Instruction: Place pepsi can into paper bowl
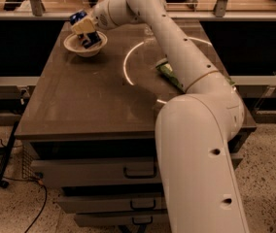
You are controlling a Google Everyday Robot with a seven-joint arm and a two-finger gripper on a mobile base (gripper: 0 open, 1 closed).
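Note:
The off-white paper bowl [76, 47] stands at the far left corner of the dark table [89, 106]. My gripper [85, 29] reaches across the table and hovers right over the bowl. It is letting go of the blue pepsi can [77, 17], which is tilted. The can's upper end sticks out above the beige fingers [83, 26]. Its lower end dips inside the bowl's rim. I cannot tell whether the can touches the bowl's bottom.
A green packet [169, 74] lies on the table's right half, partly under my arm. A bright ring of light [127, 67] marks the tabletop. Drawers [94, 171] sit under the table. Cables and a stand [4, 154] are on the floor at the left.

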